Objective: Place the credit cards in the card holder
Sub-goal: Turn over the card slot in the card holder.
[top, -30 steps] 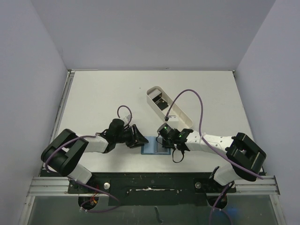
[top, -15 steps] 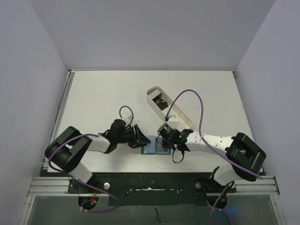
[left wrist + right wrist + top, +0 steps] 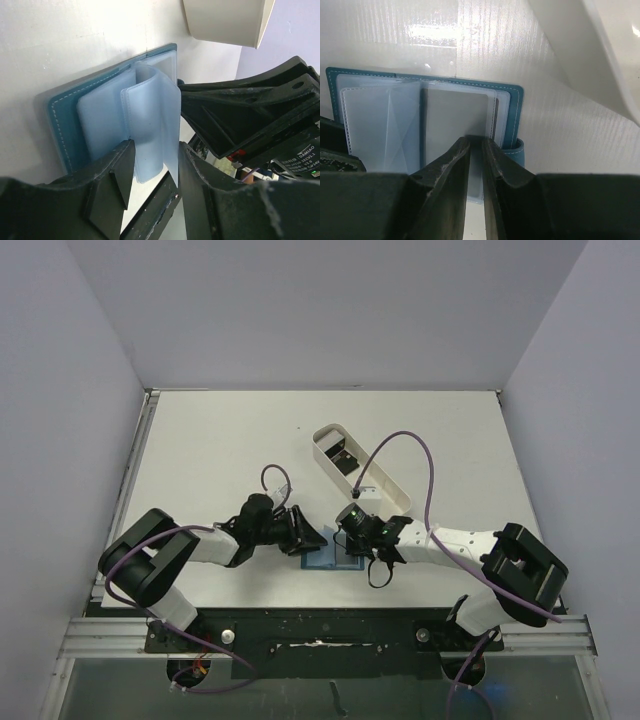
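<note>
Nearest, the left gripper (image 3: 156, 150) is clasping a bowed clear sleeve (image 3: 150, 100) of the card holder (image 3: 60, 127), which is lying open on the table (image 3: 220, 450) by the front edge. Facing it, the right gripper (image 3: 476, 144) is pointing its tips at a grey card (image 3: 457, 117) lying inside the holder (jaws nearly together; whether they are pinching anything, I cannot tell). Farther back, a white tray (image 3: 392, 495) is holding a black card (image 3: 343, 458).
</note>
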Motion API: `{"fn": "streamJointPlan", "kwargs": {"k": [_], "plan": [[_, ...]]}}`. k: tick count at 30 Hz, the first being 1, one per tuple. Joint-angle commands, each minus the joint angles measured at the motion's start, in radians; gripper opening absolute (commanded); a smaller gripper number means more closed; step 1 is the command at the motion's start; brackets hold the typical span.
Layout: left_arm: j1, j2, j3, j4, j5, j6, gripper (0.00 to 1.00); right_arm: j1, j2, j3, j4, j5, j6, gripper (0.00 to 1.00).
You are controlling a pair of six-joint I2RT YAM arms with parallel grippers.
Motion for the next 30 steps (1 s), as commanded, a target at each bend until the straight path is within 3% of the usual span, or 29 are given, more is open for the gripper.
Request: {"fn": "streamJointPlan", "kwargs": {"k": [1,4,10,18,25,30], "plan": [[-0.006,-0.002,0.036,0.063,0.017,-0.001,0.34,-0.001,-0.02,-0.017,0.029,0.002,0.019,0.18],[-0.008,0.012,0.032,0.094,0.025,-0.012,0.24,0.0,-0.022,-0.02,0.029,0.002,0.02,0.18],[-0.017,0.019,0.037,0.107,0.027,-0.022,0.18,-0.001,-0.031,-0.026,0.036,0.002,0.02,0.18],[-0.038,0.013,0.063,0.106,0.027,-0.026,0.22,0.007,-0.052,-0.026,0.036,0.014,0.022,0.18],[-0.042,0.04,0.072,0.108,0.027,-0.027,0.0,0.019,-0.185,-0.042,0.015,0.109,0.017,0.22],[-0.042,0.055,0.083,0.074,0.017,-0.014,0.0,0.019,-0.227,-0.044,-0.002,0.112,0.014,0.24]]}}
